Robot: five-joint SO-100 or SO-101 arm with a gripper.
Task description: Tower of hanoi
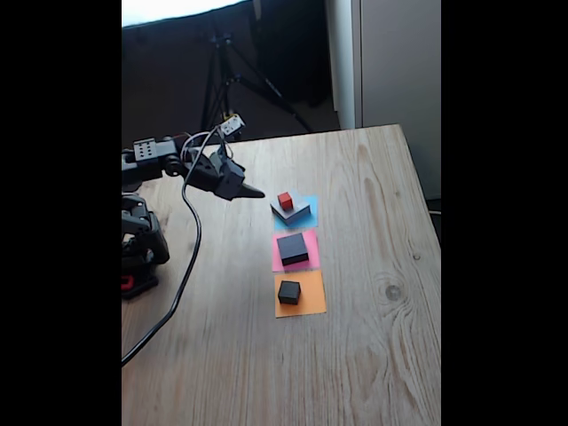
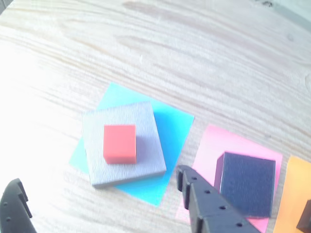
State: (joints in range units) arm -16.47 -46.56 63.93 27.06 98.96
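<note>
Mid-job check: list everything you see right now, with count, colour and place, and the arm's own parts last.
Red cube: 1, red, on top of the grey block.
Grey block: 1, grey, flat, on the blue paper square.
Medium black block: 1, black, on the pink paper square.
Small black cube: 1, black, on the orange paper square.
Blue paper square: 1, blue, farthest of the three in the fixed view.
Pink paper square: 1, pink, middle of the row.
Orange paper square: 1, orange, nearest.
Table: 1, light wood, under everything.
Tripod: 1, black, beyond the table's far edge.
Cable: 1, black, trailing across the table from the arm.
Arm: 1, black, at the left of the fixed view.
Gripper: 1, black, open, just left of the grey block in the fixed view, holding nothing.
</note>
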